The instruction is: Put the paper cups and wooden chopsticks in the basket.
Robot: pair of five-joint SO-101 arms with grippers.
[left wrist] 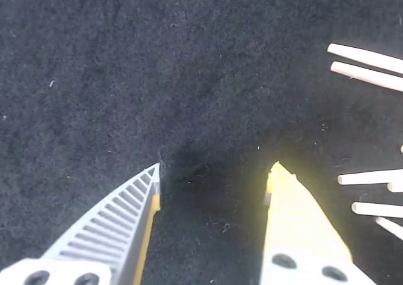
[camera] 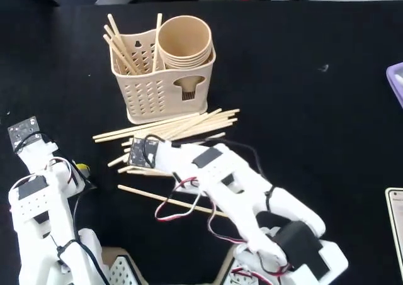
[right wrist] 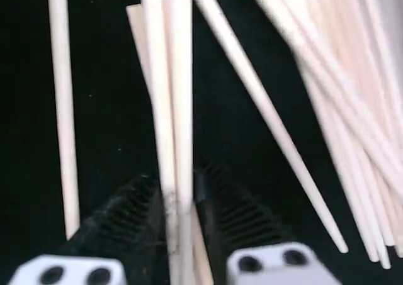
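Nearest me, the right arm (camera: 239,190) lay stretched toward the basket (camera: 160,87). Its right gripper (right wrist: 179,175) was down among the loose chopsticks (camera: 182,124) scattered on the black cloth (camera: 302,109) just in front of the basket, fingers narrowed onto two sticks lying side by side. Farther out from the basket's front, the left gripper (left wrist: 214,168) hovered over bare cloth, fingers wide with nothing between them. Stacked paper cups (camera: 184,41) sat in one compartment of the basket and several leaning chopsticks (camera: 123,46) in the other. I judged the sticks light, stiff and smooth, apt to roll or pivot. A pinch near mid-length would likely hold them level, while an end grip might let them swing.
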